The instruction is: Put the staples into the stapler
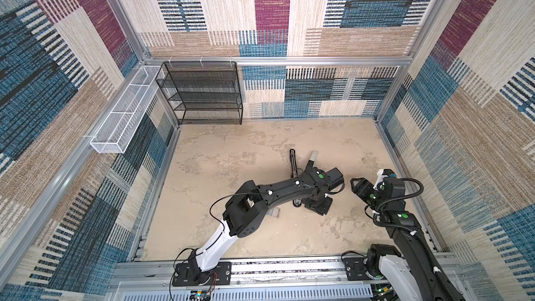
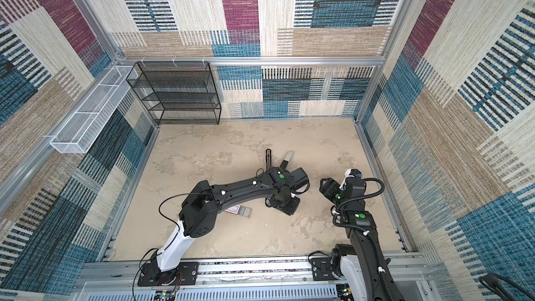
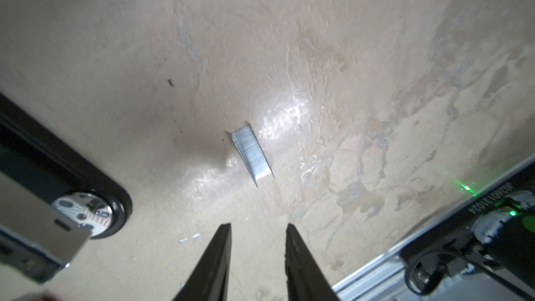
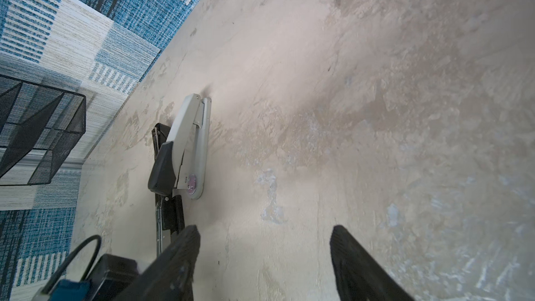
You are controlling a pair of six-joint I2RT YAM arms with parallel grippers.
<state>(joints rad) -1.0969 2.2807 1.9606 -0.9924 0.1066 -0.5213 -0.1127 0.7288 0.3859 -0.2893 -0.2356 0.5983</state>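
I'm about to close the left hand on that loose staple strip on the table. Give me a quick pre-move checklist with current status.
1. Staple strip in view of the left wrist camera, lying loose on the table: ok.
2. Left hand open and empty: ok.
3. Strip inside the hand's grasp: not ok; it lies ahead of the hand.
4. Right hand open, empty, apart from the grey stapler: ok.
5. Black stapler magazine open to take staples: cannot tell.
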